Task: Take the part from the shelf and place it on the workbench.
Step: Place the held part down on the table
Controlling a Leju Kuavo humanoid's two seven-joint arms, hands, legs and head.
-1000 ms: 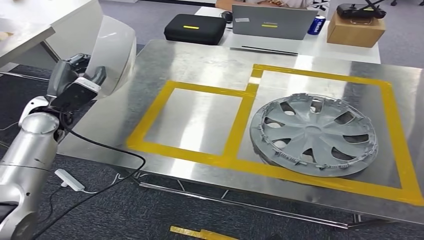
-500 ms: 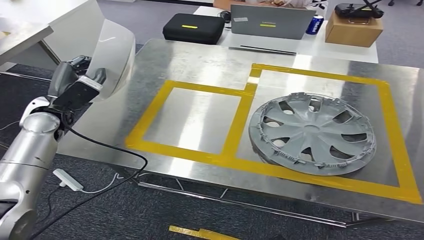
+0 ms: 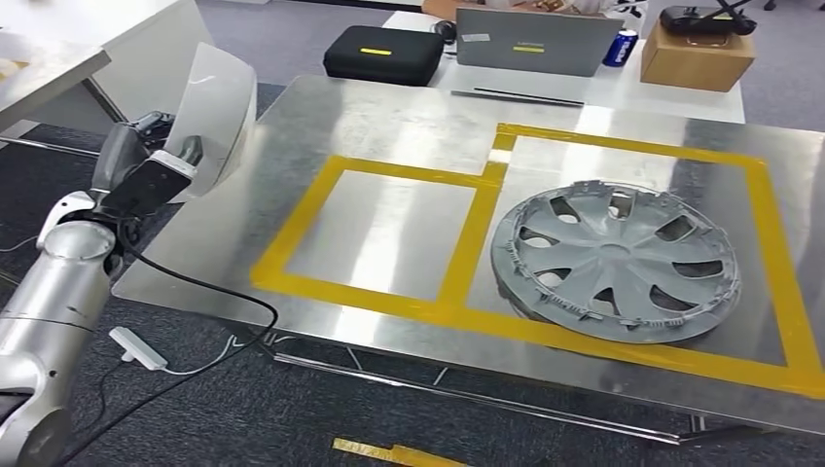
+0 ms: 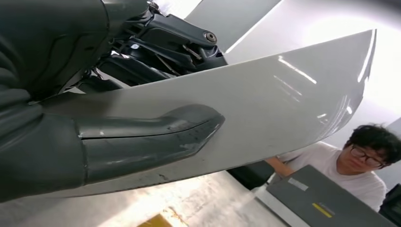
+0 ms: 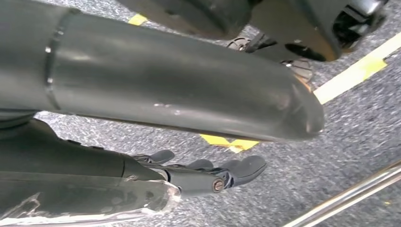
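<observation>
The part [image 3: 216,109] is a pale grey, curved, glossy panel. My left hand [image 3: 154,167] grips its lower edge and holds it upright beside the left edge of the metal workbench [image 3: 409,117]. In the left wrist view the thumb [image 4: 151,137] presses on the panel's [image 4: 283,94] smooth face, with the darker fingers behind it. My right hand [image 5: 208,175] hangs low over grey carpet, fingers stretched out and holding nothing.
Yellow tape marks two rectangles on the workbench. The left one [image 3: 389,233] is bare metal, while a grey hubcap [image 3: 615,261] lies in the right one. Behind stand a black case [image 3: 379,53], a laptop [image 3: 535,41] and a cardboard box [image 3: 696,53]. A person [image 4: 364,156] sits beyond the bench.
The whole picture has shifted slightly, so the camera moved. My left hand still holds the panel by the bench's left edge; the panel now looks a little more edge-on.
</observation>
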